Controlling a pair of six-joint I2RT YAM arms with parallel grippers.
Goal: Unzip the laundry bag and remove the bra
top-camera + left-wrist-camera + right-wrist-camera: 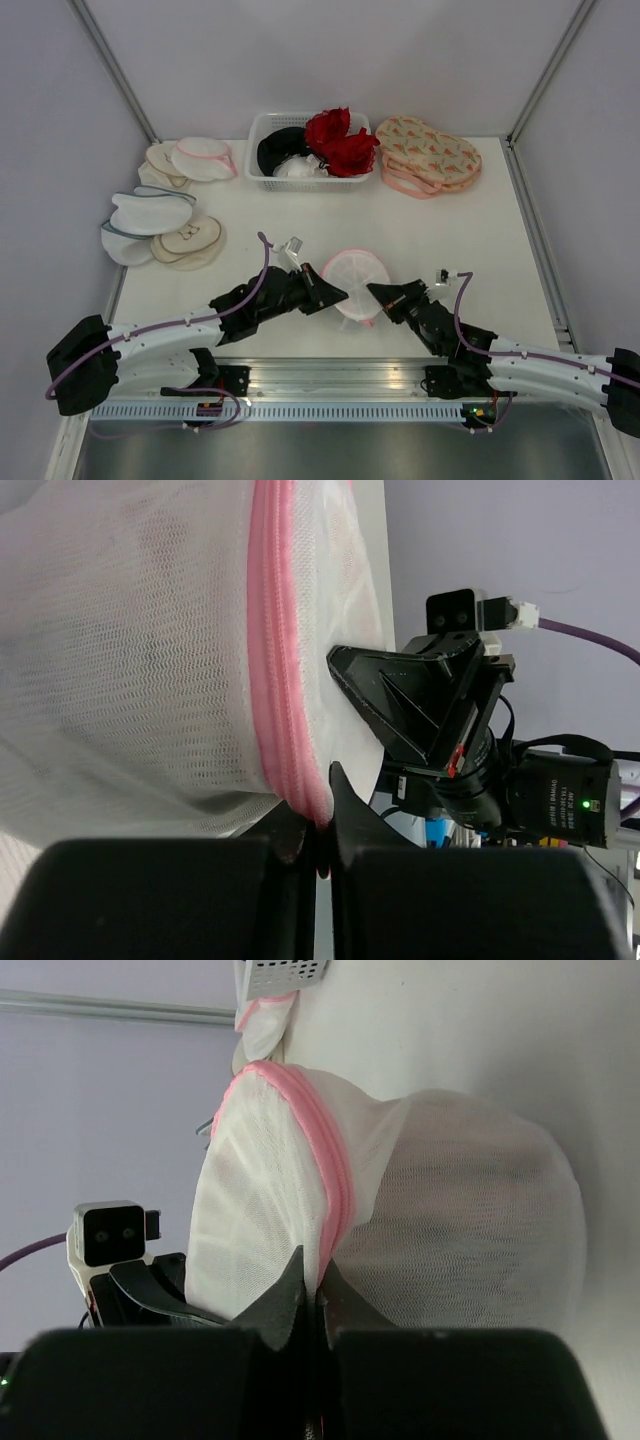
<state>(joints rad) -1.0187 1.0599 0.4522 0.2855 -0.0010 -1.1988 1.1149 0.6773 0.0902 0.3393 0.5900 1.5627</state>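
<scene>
The laundry bag [356, 281], white mesh with pink zipper trim, sits near the front middle of the table between both grippers. My left gripper [338, 292] is shut on the bag's pink zipper edge at its left side; the left wrist view shows the trim [275, 680] running down into the closed jaws [318, 830]. My right gripper [376, 292] is shut on the pink trim at the bag's right side; the right wrist view shows the zipper [330, 1175] pinched between its fingertips [316, 1285]. The zipper looks closed. The bra inside is hidden by the mesh.
A white basket [263, 128] with red, black and white garments stands at the back middle. Beige floral pouches [430, 152] lie back right. White and beige pouches [160, 228] and a pink-trimmed one [205, 157] lie at the left.
</scene>
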